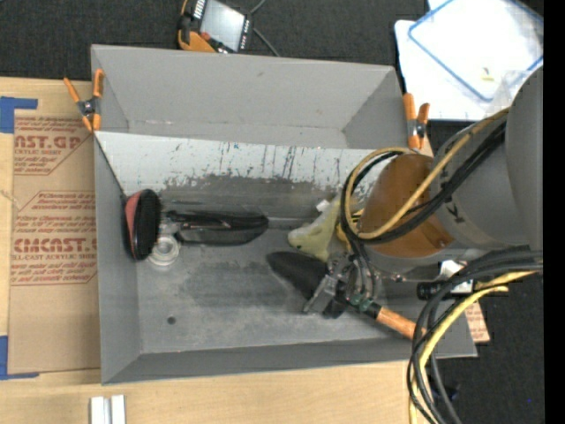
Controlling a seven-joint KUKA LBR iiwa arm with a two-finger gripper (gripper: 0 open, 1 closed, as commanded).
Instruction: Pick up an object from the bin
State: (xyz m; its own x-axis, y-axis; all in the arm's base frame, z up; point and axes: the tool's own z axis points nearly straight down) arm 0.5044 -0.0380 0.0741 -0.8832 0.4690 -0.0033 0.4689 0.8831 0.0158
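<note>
Cables hide much of the gripper, so its opening cannot be told; a black wedge lies just beside it at ten o'clock.

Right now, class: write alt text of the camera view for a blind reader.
The robot's gripper is low in the grey bin, right of centre, by a flat black thing. A long black tool and a red-and-black thing lie left.

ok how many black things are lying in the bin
3: a black and red oval thing at the left end of the bin, a long black tool beside it along the back wall, and a dark flat piece mid-floor by the gripper. The arm may hide more.
</note>
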